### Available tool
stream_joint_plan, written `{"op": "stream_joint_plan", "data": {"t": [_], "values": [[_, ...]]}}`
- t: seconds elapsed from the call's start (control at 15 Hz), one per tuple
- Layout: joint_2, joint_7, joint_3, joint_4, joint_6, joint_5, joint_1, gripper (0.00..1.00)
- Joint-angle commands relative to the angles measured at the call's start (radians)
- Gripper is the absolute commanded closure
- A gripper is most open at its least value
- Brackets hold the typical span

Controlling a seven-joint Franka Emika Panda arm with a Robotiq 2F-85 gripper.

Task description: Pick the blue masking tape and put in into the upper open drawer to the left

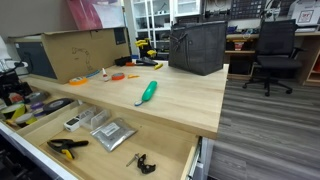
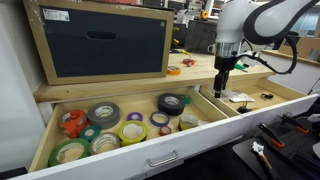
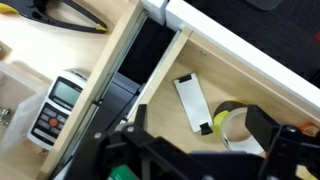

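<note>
— Light-wood bench (image 1: 190,95), cardboard box (image 1: 70,52) at the back. State of the tool (image 2: 222,86)?
— Hanging by the upper open drawer (image 2: 42,135), jaws spread wide, gripping nothing.
— And the blue masking tape (image 1: 103,72)?
— Small and faint, lying on the bench just beside a flat orange item (image 1: 118,76), well apart from that drawer.

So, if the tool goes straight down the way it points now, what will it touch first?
Most likely the pale roll of tape lying below: in the wrist view it sits between the open fingers of the tool. A flat white item lies beside it, and depth is unclear.
</note>
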Motion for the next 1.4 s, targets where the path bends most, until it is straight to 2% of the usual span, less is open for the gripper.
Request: {"op": "stream_joint_plan", "data": {"t": [0.0,0.4,0.6,0.73,1.07,1.33], "values": [[-0.017,-0.129,-0.036,0.041,-0.038,0.075,-0.067,0.0],[-0.032,-0.265,-0.087,0.163,-0.159,0.151,-0.137,0.0],[-0.045,-0.269,-0.094,0.248,-0.249,0.171,-0.146,0.0],[-0.038,-0.242,-0.096,0.337,-0.35,0.183,-0.146,0.0],[-0.019,-0.047,-0.111,0.544,-0.548,0.17,-0.158,0.0],[-0.005,0.088,-0.126,0.66,-0.634,0.163,-0.176,0.0]]}}
